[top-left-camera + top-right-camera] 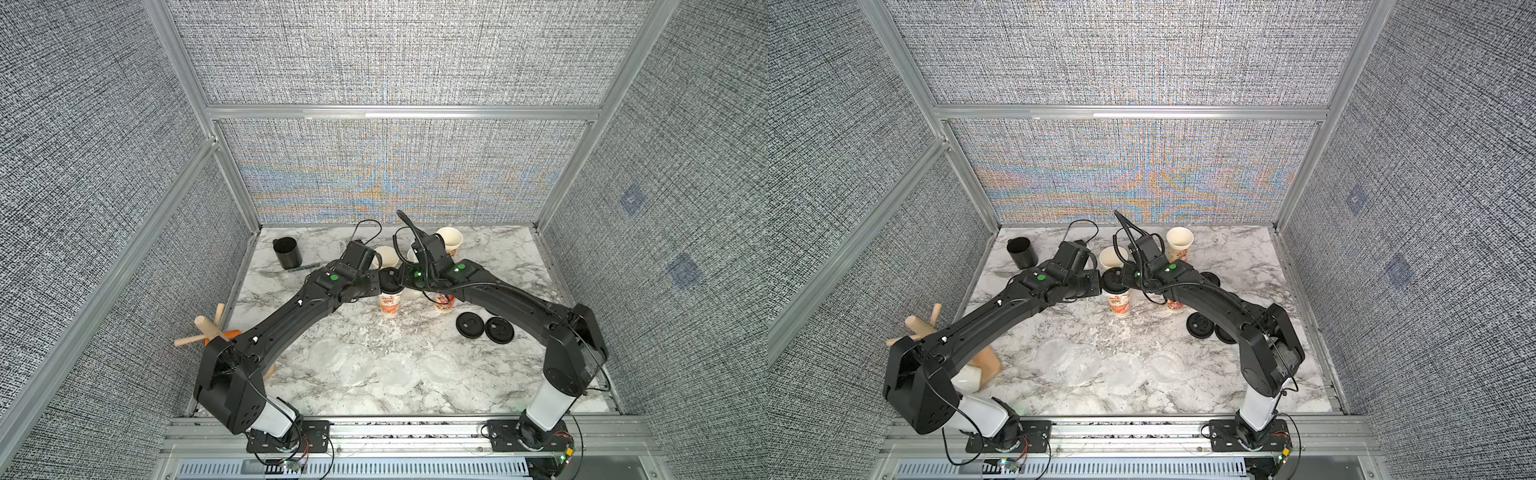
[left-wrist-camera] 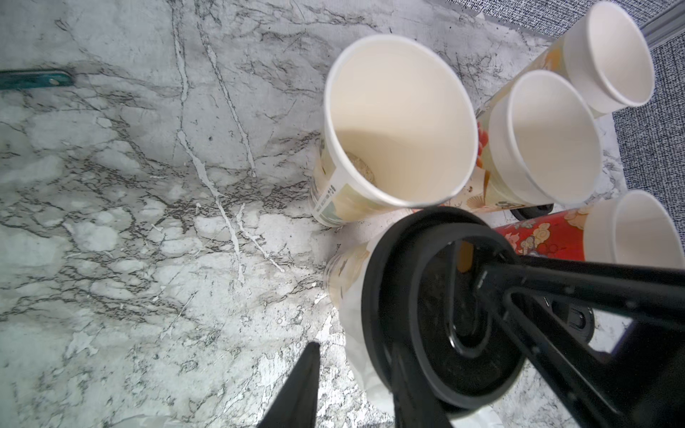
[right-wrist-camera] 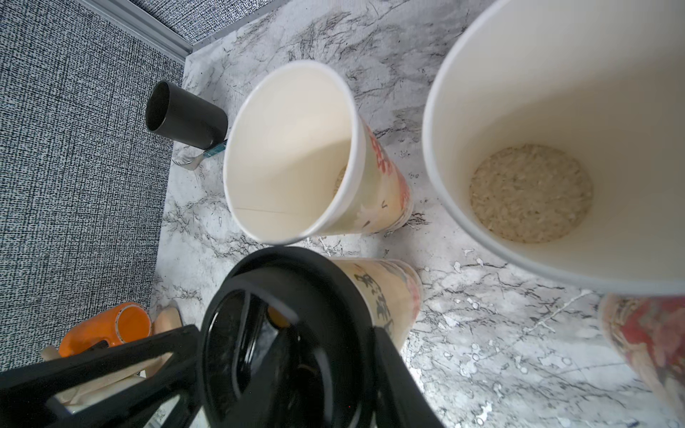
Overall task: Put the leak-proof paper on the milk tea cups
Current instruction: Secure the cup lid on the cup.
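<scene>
A milk tea cup (image 1: pixel 390 305) at mid-table carries a black lid (image 1: pixel 389 281); crinkled leak-proof paper (image 2: pixel 354 333) hangs out beneath the lid (image 2: pixel 441 333). My left gripper (image 2: pixel 356 350) meets it from the left, one finger beside the cup with marble showing between, the other over the rim. Coming from the right, my right gripper (image 3: pixel 330 333) has one finger against the lid (image 3: pixel 281 333) edge; the other is lost against the black. Unlidded cups (image 1: pixel 386 255) (image 1: pixel 451 239) stand behind; another (image 1: pixel 444 302) is half hidden. Several loose papers (image 1: pixel 399 374) lie in front.
At least three spare black lids (image 1: pixel 471 324) (image 1: pixel 498 330) lie right of the cups. A plain black cup (image 1: pixel 286 251) and a fork (image 1: pixel 276 273) sit at the back left. A wooden mug stand (image 1: pixel 203 332) with an orange mug (image 3: pixel 122 326) is at the left edge.
</scene>
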You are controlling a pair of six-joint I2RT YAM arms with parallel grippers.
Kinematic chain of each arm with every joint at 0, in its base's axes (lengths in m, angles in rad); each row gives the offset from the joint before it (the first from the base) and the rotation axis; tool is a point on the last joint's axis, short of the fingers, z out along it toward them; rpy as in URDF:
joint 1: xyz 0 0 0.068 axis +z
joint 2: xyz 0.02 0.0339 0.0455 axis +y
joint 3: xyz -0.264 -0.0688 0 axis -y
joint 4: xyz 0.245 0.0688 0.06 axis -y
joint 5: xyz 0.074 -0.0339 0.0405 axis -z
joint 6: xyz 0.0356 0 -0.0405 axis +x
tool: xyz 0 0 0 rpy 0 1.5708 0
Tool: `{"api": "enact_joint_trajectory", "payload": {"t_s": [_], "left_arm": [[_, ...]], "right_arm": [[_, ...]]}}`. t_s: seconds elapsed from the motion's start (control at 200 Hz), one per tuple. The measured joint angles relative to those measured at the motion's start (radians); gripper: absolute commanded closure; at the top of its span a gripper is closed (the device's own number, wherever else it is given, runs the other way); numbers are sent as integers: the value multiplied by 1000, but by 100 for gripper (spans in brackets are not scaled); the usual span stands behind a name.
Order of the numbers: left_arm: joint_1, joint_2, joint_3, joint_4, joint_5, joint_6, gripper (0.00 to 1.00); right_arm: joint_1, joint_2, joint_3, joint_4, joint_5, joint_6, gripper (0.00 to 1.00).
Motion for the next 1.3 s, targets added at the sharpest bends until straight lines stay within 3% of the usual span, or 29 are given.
{"api": "enact_joint_trajectory", "payload": {"t_s": [0.806, 1.071, 1.296], "left_arm": [[4, -42, -194, 253, 10, -66, 72], [6, -32, -84, 90, -8, -25, 45], [0, -24, 51, -87, 24, 54, 43]], "right_arm": [[0, -6, -39, 40, 7, 2, 69], [2, -26, -58, 44, 3, 0, 70], [1, -23, -56, 55, 5, 0, 70]]}}
